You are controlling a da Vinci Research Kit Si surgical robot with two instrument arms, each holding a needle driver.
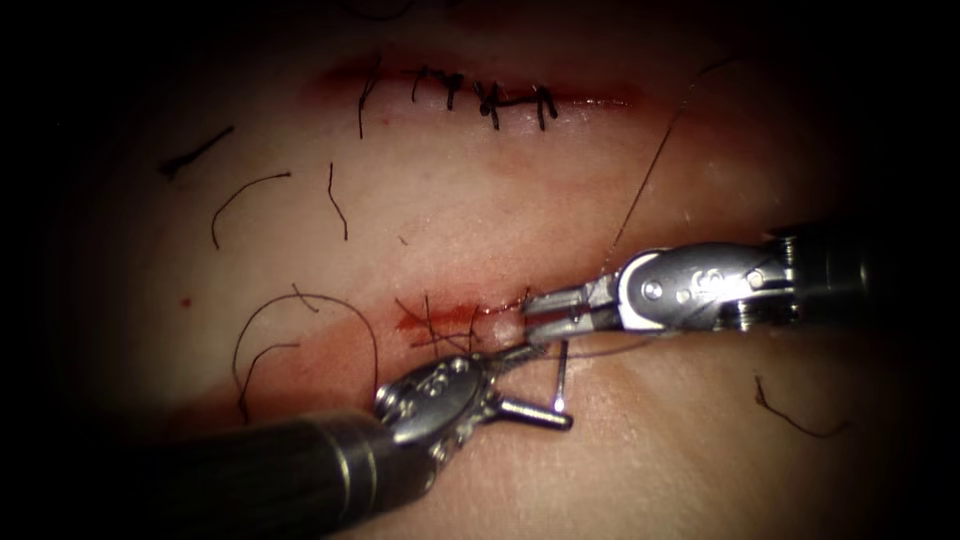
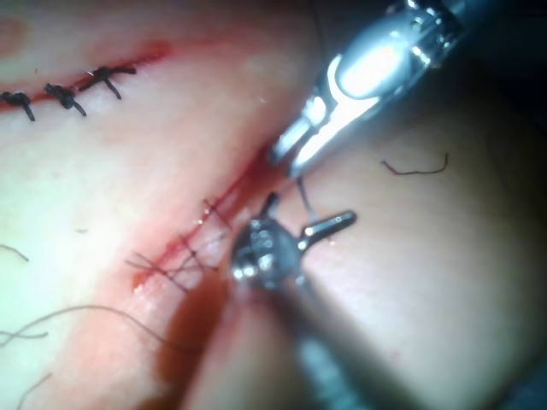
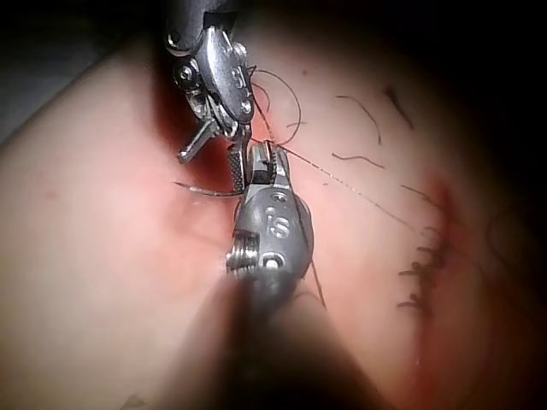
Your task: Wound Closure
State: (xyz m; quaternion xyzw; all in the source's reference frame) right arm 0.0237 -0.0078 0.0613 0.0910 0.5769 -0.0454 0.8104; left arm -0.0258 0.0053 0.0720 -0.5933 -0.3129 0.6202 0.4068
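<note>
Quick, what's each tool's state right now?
Left arm's steel needle driver: fingers open, holding nothing; thin curved silver needle beside them.
Right arm's steel needle driver: cannot be told.

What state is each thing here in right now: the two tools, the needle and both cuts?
left tool: jaws wide open, holding nothing.
right tool: tip at the lower cut; grip unclear.
needle: between the tools' tips, seemingly free of the tissue.
upper cut: stitched shut.
lower cut: partly stitched, red fluid around it.
</note>
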